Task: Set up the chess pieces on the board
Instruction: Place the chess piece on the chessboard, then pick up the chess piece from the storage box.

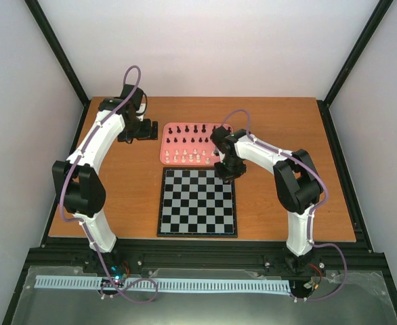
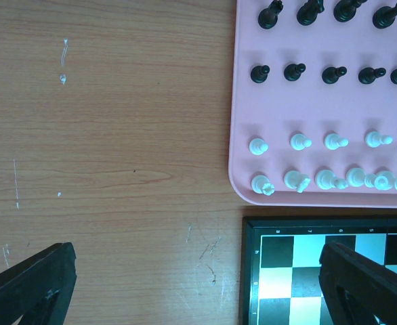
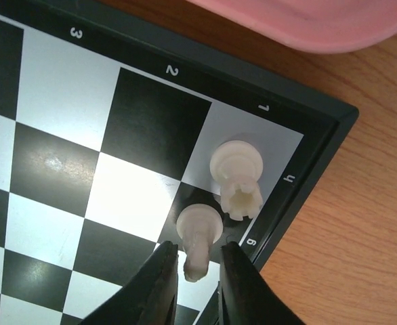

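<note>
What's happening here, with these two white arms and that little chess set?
The right gripper straddles a small cream-white chess piece standing near the corner of the black and pale checkered board, a thin gap each side. A cream-white rook stands on the corner square beside it. The remaining pieces sit in rows on the pink tray. The left gripper hangs open over the wooden table, empty.

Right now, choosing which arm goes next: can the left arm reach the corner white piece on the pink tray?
Probably yes: its open fingers hang beside the tray, and nothing stands between them and the corner white piece.
</note>
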You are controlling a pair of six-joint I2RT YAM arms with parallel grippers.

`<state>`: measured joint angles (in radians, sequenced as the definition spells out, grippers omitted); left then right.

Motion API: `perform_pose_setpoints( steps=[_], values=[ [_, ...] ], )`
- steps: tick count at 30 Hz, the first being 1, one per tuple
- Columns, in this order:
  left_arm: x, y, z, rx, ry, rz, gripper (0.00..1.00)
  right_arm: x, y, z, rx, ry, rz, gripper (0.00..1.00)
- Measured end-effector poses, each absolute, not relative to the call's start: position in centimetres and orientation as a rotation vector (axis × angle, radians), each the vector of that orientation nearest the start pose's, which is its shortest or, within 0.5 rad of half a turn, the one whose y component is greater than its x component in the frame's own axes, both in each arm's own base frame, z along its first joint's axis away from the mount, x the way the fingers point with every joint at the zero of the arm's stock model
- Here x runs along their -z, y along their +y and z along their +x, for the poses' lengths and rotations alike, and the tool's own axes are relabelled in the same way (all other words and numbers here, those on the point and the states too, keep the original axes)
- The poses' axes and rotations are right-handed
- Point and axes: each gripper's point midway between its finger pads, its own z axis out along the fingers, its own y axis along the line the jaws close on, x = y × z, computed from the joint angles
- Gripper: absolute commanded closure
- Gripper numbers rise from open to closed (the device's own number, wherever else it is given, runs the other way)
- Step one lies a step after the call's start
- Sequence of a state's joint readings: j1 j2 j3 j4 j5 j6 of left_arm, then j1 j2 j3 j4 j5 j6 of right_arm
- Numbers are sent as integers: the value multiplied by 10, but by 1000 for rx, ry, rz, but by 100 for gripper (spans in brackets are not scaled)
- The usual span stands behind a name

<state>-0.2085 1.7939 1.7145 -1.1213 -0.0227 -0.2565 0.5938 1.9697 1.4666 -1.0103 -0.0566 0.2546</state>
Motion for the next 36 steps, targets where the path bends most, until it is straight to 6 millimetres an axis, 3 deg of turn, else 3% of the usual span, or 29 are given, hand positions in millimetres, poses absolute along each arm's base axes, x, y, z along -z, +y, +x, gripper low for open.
perform_pose_setpoints(
  steps=[9,14,18,21,29,32,36],
  values=[
    [-182,-83,408,89,2774,-72,0,-46,220,309,-116,3067,-533,66],
    [-182,-82,408,88,2775,-73,0,-53,222,310,-122,3066,-535,49],
    [-182,-82,408,85,2774,-73,0,-80,228,321,-152,3009,-539,31],
    [-182,-82,408,84,2774,-73,0,-112,236,334,-186,2932,-545,25],
    [-182,-80,408,74,2773,-75,0,-178,262,380,-239,2745,-546,28],
    [-182,-80,408,74,2773,-75,0,-178,279,402,-270,2715,-543,32],
    [-183,-81,409,74,2771,-75,0,-152,297,422,-288,2739,-537,46]
  ],
)
